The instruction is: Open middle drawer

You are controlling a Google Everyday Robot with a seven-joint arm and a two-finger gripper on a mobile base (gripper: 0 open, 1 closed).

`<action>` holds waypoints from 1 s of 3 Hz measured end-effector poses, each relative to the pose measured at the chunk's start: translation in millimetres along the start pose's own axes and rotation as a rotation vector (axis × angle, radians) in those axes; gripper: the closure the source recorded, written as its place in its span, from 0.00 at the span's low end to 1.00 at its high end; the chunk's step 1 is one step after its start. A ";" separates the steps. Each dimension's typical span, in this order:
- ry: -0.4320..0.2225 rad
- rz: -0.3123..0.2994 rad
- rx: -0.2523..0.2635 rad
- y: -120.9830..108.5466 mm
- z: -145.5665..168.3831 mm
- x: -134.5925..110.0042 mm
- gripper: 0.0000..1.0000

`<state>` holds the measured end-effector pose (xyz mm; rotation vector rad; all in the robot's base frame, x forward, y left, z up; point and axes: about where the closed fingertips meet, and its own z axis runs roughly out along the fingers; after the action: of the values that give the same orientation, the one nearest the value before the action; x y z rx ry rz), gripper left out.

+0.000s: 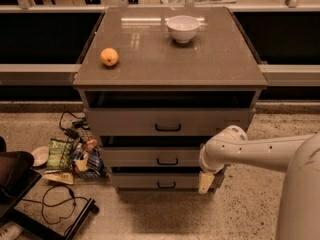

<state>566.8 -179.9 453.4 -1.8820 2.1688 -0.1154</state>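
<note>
The middle drawer (135,157) is the grey front of medium height in the cabinet, with a small black bracket handle (167,161). It sits closed between a taller drawer above and a narrower one below. My white arm reaches in from the right, and its wrist covers the middle drawer's right end. My gripper (205,182) hangs below the wrist, pointing down at the right end of the bottom drawer (150,181), to the right of the handles.
On the cabinet top (220,59) are an orange (109,57) and a white bowl (183,28). Snack bags and cables (70,156) lie on the floor to the left, beside a black stand (15,184). A rail runs behind the cabinet.
</note>
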 end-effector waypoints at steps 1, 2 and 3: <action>-0.008 0.006 0.016 -12.0 14.1 -1.3 0.00; -0.006 0.023 0.023 -23.2 22.8 3.9 0.00; -0.014 0.036 0.016 -30.2 34.6 2.6 0.00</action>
<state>604.2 -183.1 426.8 -1.8290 2.1847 -0.1126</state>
